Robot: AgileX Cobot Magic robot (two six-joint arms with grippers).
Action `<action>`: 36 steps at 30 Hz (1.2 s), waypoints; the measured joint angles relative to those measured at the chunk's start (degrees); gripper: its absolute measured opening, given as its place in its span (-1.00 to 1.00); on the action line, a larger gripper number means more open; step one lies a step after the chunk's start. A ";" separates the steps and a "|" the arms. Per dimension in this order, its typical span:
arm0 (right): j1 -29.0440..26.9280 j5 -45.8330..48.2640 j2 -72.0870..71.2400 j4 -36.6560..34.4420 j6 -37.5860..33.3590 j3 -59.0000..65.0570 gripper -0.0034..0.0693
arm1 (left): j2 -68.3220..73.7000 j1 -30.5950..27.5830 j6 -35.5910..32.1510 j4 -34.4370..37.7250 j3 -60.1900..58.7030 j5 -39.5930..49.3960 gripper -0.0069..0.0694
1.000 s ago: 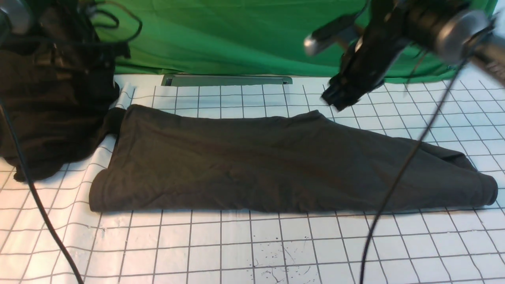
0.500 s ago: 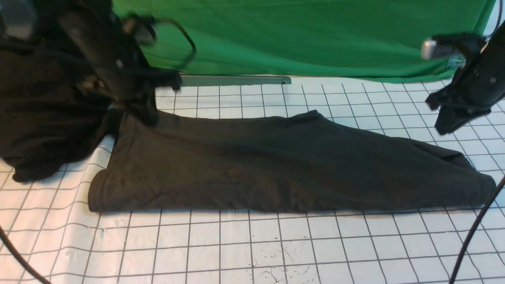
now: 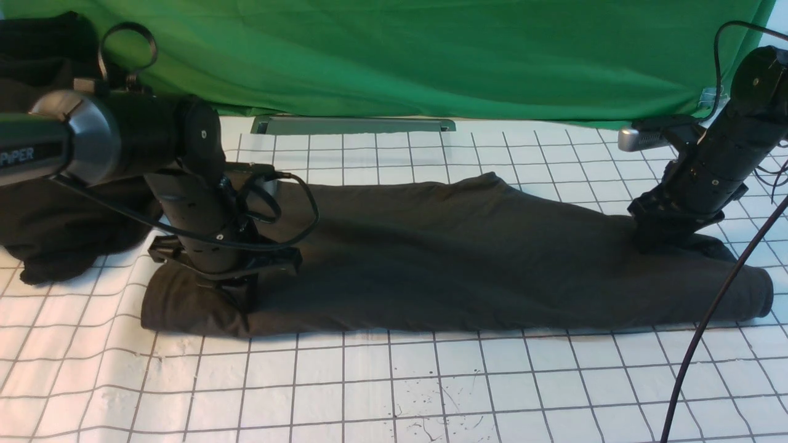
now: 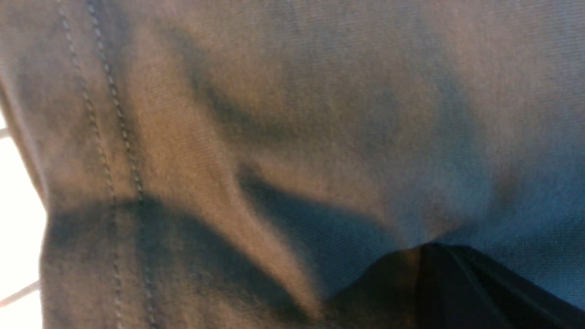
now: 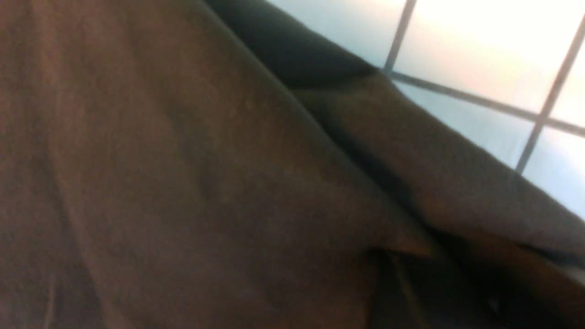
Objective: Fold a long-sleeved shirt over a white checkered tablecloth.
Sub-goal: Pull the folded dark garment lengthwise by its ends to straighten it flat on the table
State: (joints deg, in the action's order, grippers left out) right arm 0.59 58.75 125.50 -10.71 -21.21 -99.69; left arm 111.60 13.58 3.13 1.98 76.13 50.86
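Note:
The long-sleeved shirt (image 3: 443,258) lies folded into a long dark band across the white checkered tablecloth (image 3: 394,381); its print and label are hidden. My left gripper (image 3: 237,295) is pushed down into the band's left end. In the left wrist view its dark fingertips (image 4: 422,249) meet in one point against puckered cloth (image 4: 274,114) beside a stitched hem. My right gripper (image 3: 659,237) presses on the band's right end. In the right wrist view its tip (image 5: 411,274) is a dark blur under a fold of shirt (image 5: 160,160), with tablecloth (image 5: 480,55) beyond.
A shapeless black heap of cloth (image 3: 55,203) sits at the far left behind my left arm. Green cloth (image 3: 400,55) hangs along the back above a grey slot (image 3: 354,125). A black cable (image 3: 708,320) hangs across the right foreground.
Both arms came down from above onto the shirt: the left onto its left end, the right swung rightward and dropped onto its right end. The left end is now bunched under the gripper.

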 joint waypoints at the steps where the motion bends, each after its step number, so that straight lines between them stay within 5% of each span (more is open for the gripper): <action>1: 0.00 -0.02 0.00 -0.07 -0.23 0.00 -0.23 | -0.05 0.00 0.00 -0.06 -0.08 -0.22 -0.84; 4: 0.00 0.29 0.00 -0.12 -0.64 0.00 -0.74 | -0.05 0.00 0.04 -0.12 -0.10 -0.36 -0.83; 6: 0.00 1.30 0.00 -0.17 -0.76 -0.08 -0.86 | -0.05 0.00 0.04 -0.18 -0.14 -0.49 -0.83; 14: 0.04 6.75 -1.51 -0.01 -0.82 -4.78 -0.89 | -0.05 0.00 0.04 -0.30 -0.21 -0.49 -0.83; 27: 0.04 -0.70 -0.67 3.91 2.21 -6.89 -0.88 | -0.06 0.00 0.04 -0.24 -0.21 -0.53 -0.83; 32: -0.08 -2.50 0.91 5.47 3.42 -6.89 -0.70 | -0.06 0.00 0.04 -0.20 -0.21 -0.53 -0.83; 36: -0.14 -1.88 0.40 8.37 6.42 -6.89 -0.06 | -0.18 0.00 1.61 -0.20 -0.27 -0.53 -0.83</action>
State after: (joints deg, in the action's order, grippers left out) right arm 0.46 56.87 125.90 -2.34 -14.80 -106.58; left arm 111.42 13.58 4.74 1.77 75.86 50.33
